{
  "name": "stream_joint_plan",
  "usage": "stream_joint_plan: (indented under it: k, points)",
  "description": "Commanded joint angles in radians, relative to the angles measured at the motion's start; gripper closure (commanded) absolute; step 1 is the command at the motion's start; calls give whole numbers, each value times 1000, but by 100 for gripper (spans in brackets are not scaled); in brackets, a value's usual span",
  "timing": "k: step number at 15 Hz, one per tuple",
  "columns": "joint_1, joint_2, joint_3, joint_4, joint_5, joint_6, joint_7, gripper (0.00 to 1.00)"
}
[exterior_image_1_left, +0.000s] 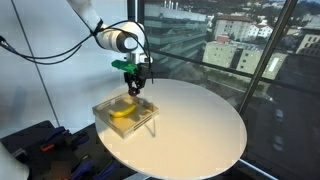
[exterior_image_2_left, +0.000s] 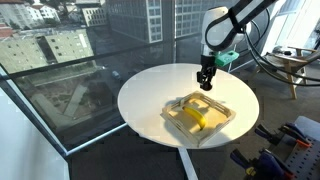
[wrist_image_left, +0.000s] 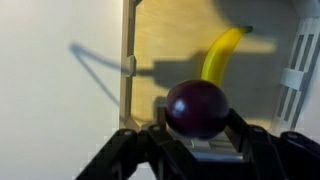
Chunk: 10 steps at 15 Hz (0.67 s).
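The gripper (wrist_image_left: 197, 128) has its jaws closed partway onto a dark purple plum (wrist_image_left: 196, 100), which sits pinched between the two fingers (wrist_image_left: 236, 128) above the tray (wrist_image_left: 128, 60). All three views show the plum; in both exterior views the gripper (exterior_image_1_left: 132, 86) (exterior_image_2_left: 205, 84) hangs with it over the tray on the round white table (exterior_image_1_left: 205, 125). The plum is round, with no long axis, while the banana (wrist_image_left: 222, 52) in the tray runs lengthwise away from the gripper, its tip curving up and to the right in the wrist view.
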Motion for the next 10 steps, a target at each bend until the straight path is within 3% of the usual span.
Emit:
stream_joint_plan:
  k: [1, 10]
  points:
    - [-2, 31, 7, 21, 14, 17, -37, 65]
    - [0, 105, 17, 59, 7, 47, -56, 65]
